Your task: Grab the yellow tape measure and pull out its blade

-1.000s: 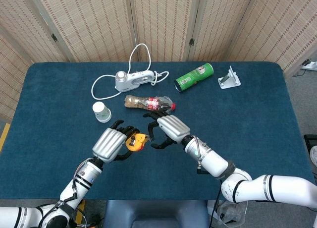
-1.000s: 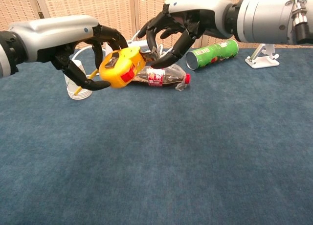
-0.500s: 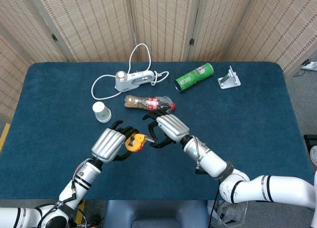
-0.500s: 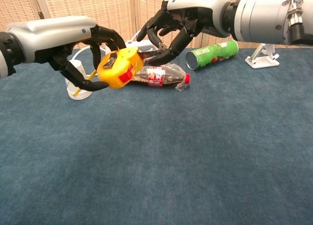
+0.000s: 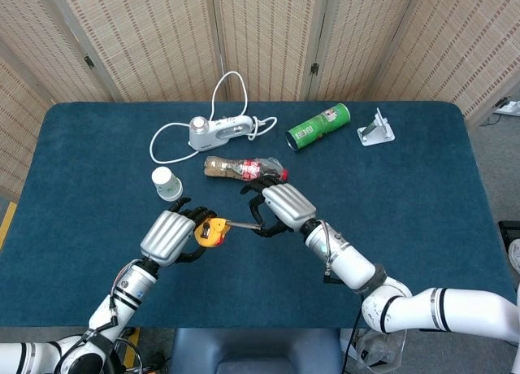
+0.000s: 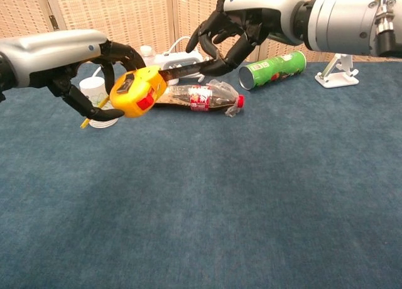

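- Left hand [image 6: 94, 75] grips the yellow tape measure [image 6: 137, 91], fingers wrapped round the case from behind & below; case is held up off the table [image 6: 251, 195], near its front-centre in the head view.
- Tape measure case is tilted, red button face turned toward the chest cam; a thin yellow strap end sticks out lower left of the case.
- Blade [image 6: 182, 66] is out of the case a short way, a dark strip running up & right from the case to the right hand [image 6: 242, 25].
- Right hand pinches the blade tip btwn thumb & a finger; the other fingers are curled loosely above it, apart from the strip.
- In the head view the two hands sit side by side w/ the blade [image 5: 242, 224] spanning the gap btwn them; left hand [image 5: 166, 236], right hand [image 5: 280, 207].
- Behind the hands lies a crushed plastic bottle [image 5: 244, 170] on its side, red label & cap to the right.
- White paper cup [image 5: 166, 183] stands left of the bottle, just behind the left hand.
- Further back: white handheld device w/ looped cord [image 5: 218, 128], green can [image 5: 318, 126] on its side, small white stand [image 5: 375, 128] near the right rear.
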You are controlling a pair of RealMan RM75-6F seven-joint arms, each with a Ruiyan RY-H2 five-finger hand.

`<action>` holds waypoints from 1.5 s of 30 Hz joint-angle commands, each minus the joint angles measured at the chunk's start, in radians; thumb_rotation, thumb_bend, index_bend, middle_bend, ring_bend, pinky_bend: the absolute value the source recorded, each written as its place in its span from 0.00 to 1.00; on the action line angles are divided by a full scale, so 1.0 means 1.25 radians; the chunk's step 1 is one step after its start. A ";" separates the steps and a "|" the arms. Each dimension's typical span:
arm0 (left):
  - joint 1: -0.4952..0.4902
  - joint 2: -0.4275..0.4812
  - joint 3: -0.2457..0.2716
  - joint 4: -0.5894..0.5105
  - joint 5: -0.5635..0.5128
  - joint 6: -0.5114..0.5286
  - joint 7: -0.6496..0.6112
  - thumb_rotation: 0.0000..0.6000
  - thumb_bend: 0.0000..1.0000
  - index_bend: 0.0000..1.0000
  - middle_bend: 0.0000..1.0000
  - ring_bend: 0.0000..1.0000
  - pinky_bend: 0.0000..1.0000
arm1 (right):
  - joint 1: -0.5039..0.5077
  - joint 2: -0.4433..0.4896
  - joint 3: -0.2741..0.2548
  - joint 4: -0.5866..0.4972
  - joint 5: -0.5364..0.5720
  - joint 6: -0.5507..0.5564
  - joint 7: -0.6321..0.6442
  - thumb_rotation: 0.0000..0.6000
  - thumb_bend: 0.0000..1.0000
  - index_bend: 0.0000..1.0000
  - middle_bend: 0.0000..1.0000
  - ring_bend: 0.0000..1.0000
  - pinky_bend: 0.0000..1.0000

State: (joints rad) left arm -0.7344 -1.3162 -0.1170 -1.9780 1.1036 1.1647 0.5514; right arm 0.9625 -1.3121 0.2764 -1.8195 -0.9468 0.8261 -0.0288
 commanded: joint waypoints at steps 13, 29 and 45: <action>0.016 -0.006 0.008 0.054 0.014 -0.010 -0.027 1.00 0.36 0.57 0.55 0.45 0.17 | -0.017 0.004 -0.002 0.001 -0.018 0.009 0.012 1.00 0.43 0.79 0.28 0.15 0.09; 0.039 -0.014 0.032 0.178 0.040 -0.052 -0.098 1.00 0.36 0.57 0.55 0.45 0.16 | -0.084 0.120 -0.005 -0.099 -0.074 0.030 0.053 1.00 0.43 0.79 0.28 0.15 0.09; 0.050 -0.030 0.036 0.281 0.049 -0.099 -0.157 1.00 0.36 0.58 0.55 0.44 0.15 | -0.186 0.287 0.007 -0.201 -0.177 0.073 0.160 1.00 0.44 0.81 0.29 0.15 0.09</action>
State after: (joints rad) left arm -0.6726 -1.3507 -0.0724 -1.6310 1.1654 1.0435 0.3574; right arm 0.7432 -0.9679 0.2823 -2.0592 -1.1524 0.9093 0.1555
